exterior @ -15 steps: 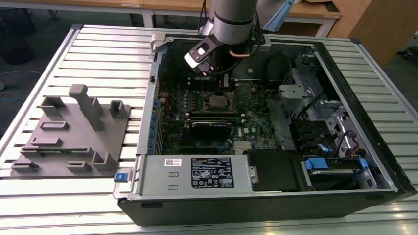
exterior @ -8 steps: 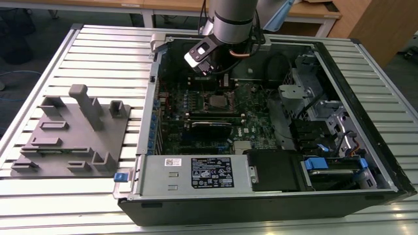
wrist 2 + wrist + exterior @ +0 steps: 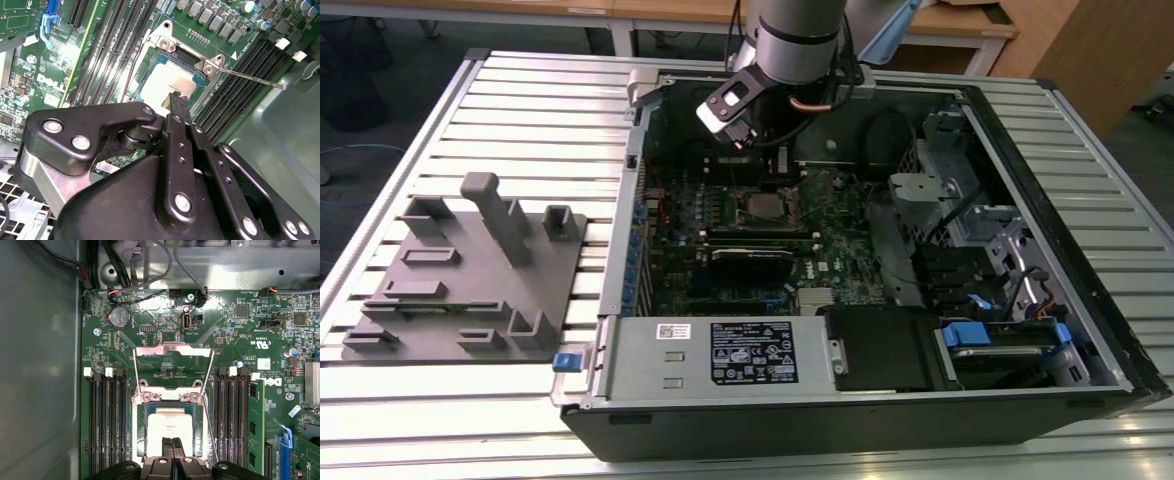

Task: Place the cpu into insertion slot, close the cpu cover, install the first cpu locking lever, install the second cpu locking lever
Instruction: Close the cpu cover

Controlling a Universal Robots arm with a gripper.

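The cpu [image 3: 170, 426] lies flat in the insertion slot [image 3: 141, 432] on the green motherboard, its pale metal top facing up; the second wrist view has it at cpu [image 3: 167, 80]. My gripper [image 3: 172, 444] hangs just above the cpu's near edge, its two black fingers pressed together with nothing between them. One fingertip [image 3: 178, 100] reaches over the chip. The cpu cover [image 3: 172, 350] stands swung open beyond the slot. A thin locking lever [image 3: 250, 77] sticks out free; another lever [image 3: 136, 371] is raised too. In the exterior view, my gripper [image 3: 763, 145] is over the socket [image 3: 767, 207].
The open PC case [image 3: 1067, 150] walls in the motherboard. Black memory slots [image 3: 106, 425] flank the socket on both sides. A grey power supply box [image 3: 720, 355] sits at the near end. A grey fixture block [image 3: 467, 270] rests on the slatted table at the exterior view's left.
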